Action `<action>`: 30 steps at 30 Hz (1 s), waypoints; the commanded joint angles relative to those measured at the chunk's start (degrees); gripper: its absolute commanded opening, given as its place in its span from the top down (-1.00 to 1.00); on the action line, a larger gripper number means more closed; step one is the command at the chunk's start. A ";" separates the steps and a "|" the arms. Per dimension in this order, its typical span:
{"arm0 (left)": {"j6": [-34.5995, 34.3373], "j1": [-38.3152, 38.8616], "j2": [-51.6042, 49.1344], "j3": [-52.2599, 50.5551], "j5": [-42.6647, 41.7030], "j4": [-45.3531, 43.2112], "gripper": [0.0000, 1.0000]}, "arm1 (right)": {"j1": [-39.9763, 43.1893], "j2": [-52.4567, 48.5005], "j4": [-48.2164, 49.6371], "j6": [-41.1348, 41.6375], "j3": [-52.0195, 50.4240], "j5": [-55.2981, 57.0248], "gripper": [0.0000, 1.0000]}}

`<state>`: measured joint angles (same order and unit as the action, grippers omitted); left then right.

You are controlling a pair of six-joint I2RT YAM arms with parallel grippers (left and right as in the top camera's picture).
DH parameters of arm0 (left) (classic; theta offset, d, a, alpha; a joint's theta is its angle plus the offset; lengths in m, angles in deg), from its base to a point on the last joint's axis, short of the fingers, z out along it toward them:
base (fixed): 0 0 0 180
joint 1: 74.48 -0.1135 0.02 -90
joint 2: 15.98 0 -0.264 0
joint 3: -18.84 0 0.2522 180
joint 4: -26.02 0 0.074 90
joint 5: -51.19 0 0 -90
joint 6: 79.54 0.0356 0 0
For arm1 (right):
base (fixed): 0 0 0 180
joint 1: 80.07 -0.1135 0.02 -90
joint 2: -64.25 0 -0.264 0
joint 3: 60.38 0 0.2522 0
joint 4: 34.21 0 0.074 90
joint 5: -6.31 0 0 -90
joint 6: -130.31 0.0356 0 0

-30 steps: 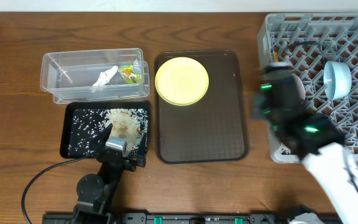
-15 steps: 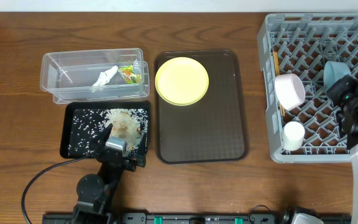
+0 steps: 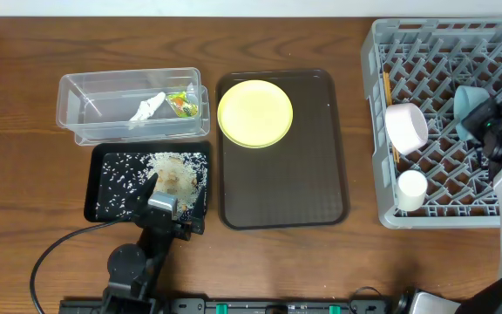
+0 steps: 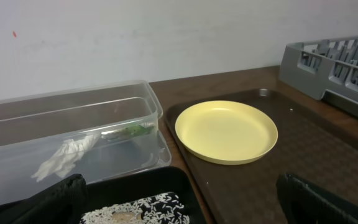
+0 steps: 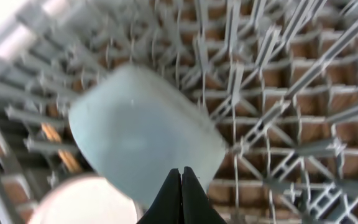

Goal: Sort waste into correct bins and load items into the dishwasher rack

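Rack (image 3: 460,78) holds the blue bowl (image 3: 467,103); right gripper (image 5: 181,186) above it pinched together, empty; left gripper (image 4: 179,202) spread, empty.

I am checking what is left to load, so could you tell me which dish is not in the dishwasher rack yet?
The round yellow plate: it lies on the dark brown serving tray, while the light-blue bowl and white bowl sit in the grey rack.

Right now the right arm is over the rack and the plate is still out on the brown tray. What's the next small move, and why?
Probably keep the right gripper over the dishwasher rack, by the light-blue bowl. Its fingers look closed and empty above the light-blue bowl, which already sits in the rack beside the white bowl. The plate lies alone on the serving tray, the one dish visibly not loaded.
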<state>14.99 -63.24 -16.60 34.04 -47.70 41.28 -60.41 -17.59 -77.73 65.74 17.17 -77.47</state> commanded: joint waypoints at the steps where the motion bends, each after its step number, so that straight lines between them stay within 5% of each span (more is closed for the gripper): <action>1: 0.37 -0.35 0.39 -1.20 -0.98 1.40 -0.99 | -2.23 0.00 -2.27 -0.87 0.61 -3.50 0.98; 9: 0.37 -0.35 0.39 -1.20 -0.98 1.40 -0.99 | -8.13 6.56 -2.75 -8.33 0.61 -1.49 0.98; 16: 0.37 -0.35 0.39 -1.20 -0.98 1.40 -0.99 | -4.28 11.10 1.05 -6.21 0.61 9.11 0.98; 30: 0.37 -0.35 0.39 -1.20 -0.98 1.40 -0.99 | 1.57 -2.99 8.17 -7.32 0.59 9.53 0.98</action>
<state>14.99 -63.24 -16.60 34.04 -47.68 41.28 -59.51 -18.97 -70.10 59.71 17.23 -67.36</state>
